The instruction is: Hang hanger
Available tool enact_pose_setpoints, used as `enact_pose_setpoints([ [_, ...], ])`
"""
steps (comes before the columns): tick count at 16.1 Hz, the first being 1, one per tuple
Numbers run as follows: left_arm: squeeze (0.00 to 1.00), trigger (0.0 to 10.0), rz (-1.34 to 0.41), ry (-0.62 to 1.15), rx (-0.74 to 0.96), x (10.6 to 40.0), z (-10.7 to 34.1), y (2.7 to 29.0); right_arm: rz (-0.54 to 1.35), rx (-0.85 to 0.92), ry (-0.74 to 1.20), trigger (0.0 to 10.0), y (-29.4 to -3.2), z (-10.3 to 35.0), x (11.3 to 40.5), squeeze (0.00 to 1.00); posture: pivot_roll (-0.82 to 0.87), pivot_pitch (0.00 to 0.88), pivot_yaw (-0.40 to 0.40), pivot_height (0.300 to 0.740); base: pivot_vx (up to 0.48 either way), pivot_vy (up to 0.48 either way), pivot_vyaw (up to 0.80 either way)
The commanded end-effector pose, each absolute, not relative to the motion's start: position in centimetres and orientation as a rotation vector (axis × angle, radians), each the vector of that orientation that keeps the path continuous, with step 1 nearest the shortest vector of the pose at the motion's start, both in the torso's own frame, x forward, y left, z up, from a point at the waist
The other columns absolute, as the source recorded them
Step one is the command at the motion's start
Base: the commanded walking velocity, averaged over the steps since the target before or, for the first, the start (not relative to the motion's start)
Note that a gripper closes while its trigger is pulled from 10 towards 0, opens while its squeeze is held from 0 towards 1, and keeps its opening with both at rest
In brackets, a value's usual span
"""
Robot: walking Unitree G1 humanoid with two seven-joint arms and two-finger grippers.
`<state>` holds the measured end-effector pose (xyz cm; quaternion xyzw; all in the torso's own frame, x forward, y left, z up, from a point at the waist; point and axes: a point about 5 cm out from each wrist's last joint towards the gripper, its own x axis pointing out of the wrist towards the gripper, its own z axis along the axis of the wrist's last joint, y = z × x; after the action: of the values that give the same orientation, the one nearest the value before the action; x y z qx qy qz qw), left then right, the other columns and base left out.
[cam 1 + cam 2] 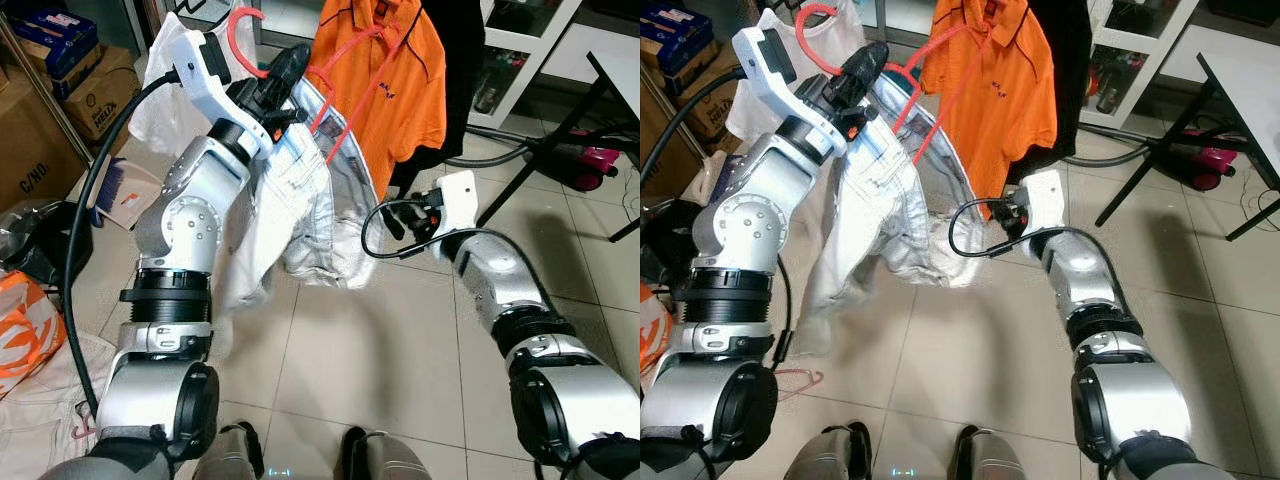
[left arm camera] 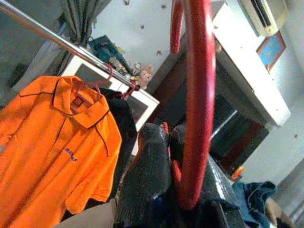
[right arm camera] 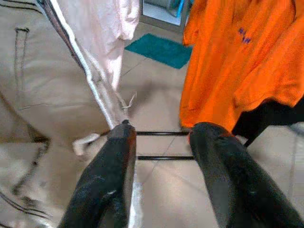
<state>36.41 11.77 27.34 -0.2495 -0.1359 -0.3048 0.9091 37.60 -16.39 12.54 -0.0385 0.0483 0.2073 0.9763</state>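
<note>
At the far left, cardboard boxes (image 1: 95,95) stood stacked on the floor, with an orange bag (image 1: 22,330) and a pale cloth (image 1: 40,415) lying on the tiles near them. A thick black cable (image 1: 80,260) curved up along the left arm. Behind that arm hung a white shirt (image 1: 160,90).

The left gripper (image 1: 283,70) was raised high and clenched on the red hanger (image 1: 250,40), just under its hook. In the left wrist view the black fingers (image 2: 147,175) pressed together around the hanger's red neck, and the hook curved up past them. From the hanger hung pale, whitish jeans (image 1: 290,210), drooping beside the left arm to near the floor.

Right of the jeans, an orange polo shirt (image 1: 385,80) hung on its own red hanger (image 2: 92,85) from a metal rail (image 2: 61,45), with a dark garment (image 1: 455,70) just beside it. The held hanger's hook was near but apart from that rail.

The right gripper (image 3: 161,156) was lower, near the open waistband of the jeans, its fingers spread apart and holding nothing; between them showed the floor and dark bars of the rack's base (image 3: 161,145). A black wire (image 1: 385,235) looped at the right wrist.

Farther right stood a white shelf unit (image 1: 520,60), a grey hose (image 1: 495,155) on the floor, black table legs (image 1: 545,150) and a pink object (image 1: 595,165).
</note>
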Motion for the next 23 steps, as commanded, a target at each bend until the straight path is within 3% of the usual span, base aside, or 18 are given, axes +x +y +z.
enact_pose_setpoints([
  [1,0.00,10.0,-0.700,-0.328,-0.463,35.7,28.5,11.2,0.414,-0.116,0.066,10.0,-17.1,13.1,37.6,1.00,-0.04,0.143,-0.102,0.740,0.000,0.000,0.00],
  [6,0.00,10.0,-0.888,-0.281,-0.230,33.9,26.6,11.8,0.410,-0.219,-0.048,10.0,-17.8,15.6,38.2,1.00,-0.04,0.134,-0.106,0.740,0.000,0.000,0.00],
  [7,0.00,10.0,-0.919,-0.268,-0.168,33.5,26.2,12.6,0.397,-0.282,-0.076,10.0,-18.2,16.3,38.3,0.00,-0.04,0.133,-0.107,0.740,0.000,0.000,0.00],
  [12,0.00,10.0,-1.005,-0.231,0.068,32.2,25.5,15.6,0.523,-0.473,-0.214,10.0,-19.2,20.6,38.4,0.00,-0.04,0.147,-0.105,0.740,0.000,0.000,0.00],
  [15,0.00,10.0,-1.095,-0.197,0.177,31.1,25.1,16.0,0.655,-0.580,-0.253,10.0,-19.1,22.6,38.0,0.00,-0.04,0.152,-0.102,0.740,0.000,0.000,0.00],
  [23,0.00,10.0,-1.199,-0.178,0.267,30.4,25.0,15.4,0.852,-0.669,-0.217,10.0,-16.4,20.2,36.9,0.00,-0.04,0.153,-0.099,0.740,0.000,0.000,0.00],
])
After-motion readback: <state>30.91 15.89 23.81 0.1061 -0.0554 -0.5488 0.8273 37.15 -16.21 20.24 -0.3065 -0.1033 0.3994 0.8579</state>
